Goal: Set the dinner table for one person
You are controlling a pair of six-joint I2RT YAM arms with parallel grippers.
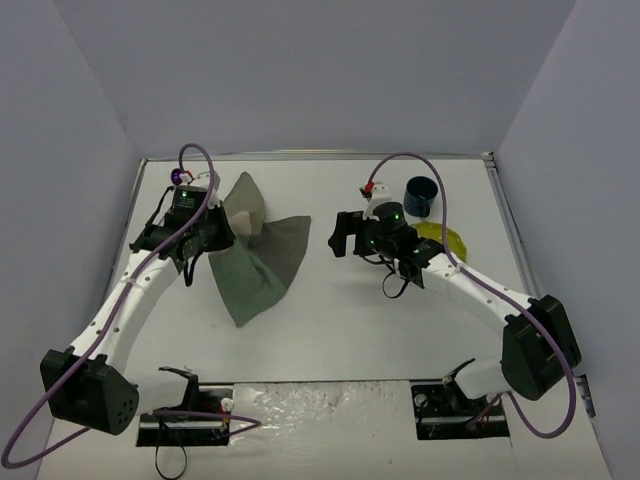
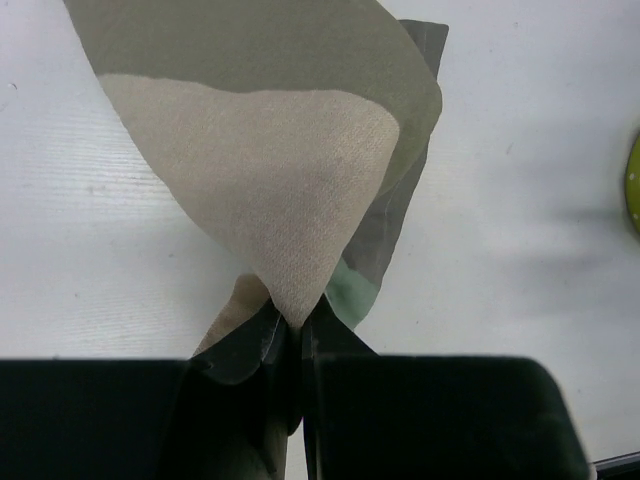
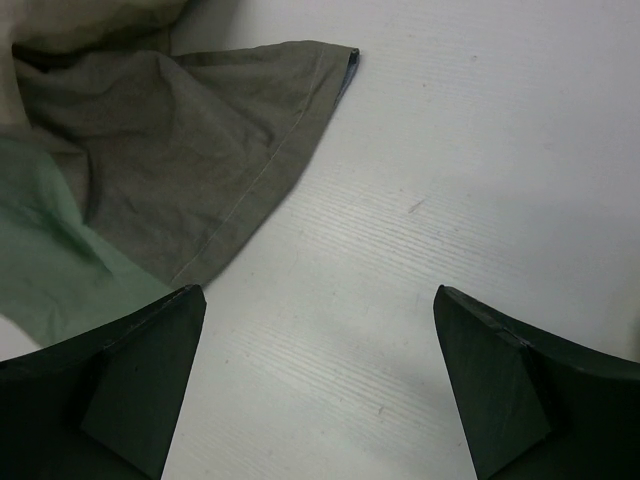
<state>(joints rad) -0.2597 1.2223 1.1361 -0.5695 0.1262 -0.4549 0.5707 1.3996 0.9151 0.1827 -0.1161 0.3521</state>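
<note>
A grey-green-beige patchwork cloth (image 1: 258, 260) lies partly lifted on the white dinner table (image 1: 330, 340). My left gripper (image 1: 222, 228) is shut on a beige corner of the cloth (image 2: 290, 210) and holds it raised, so the cloth hangs from the jaws. My right gripper (image 1: 340, 236) is open and empty, just right of the cloth's grey corner (image 3: 200, 160), its fingers (image 3: 130, 390) above bare table (image 3: 400, 200). A dark blue cup (image 1: 421, 195) and a yellow-green plate (image 1: 446, 240) sit at the back right, the plate partly hidden by my right arm.
The table has a thin metal rim (image 1: 320, 156) and grey walls on three sides. The plate's edge shows at the right of the left wrist view (image 2: 634, 185). Arm bases and cables stand at the near edge.
</note>
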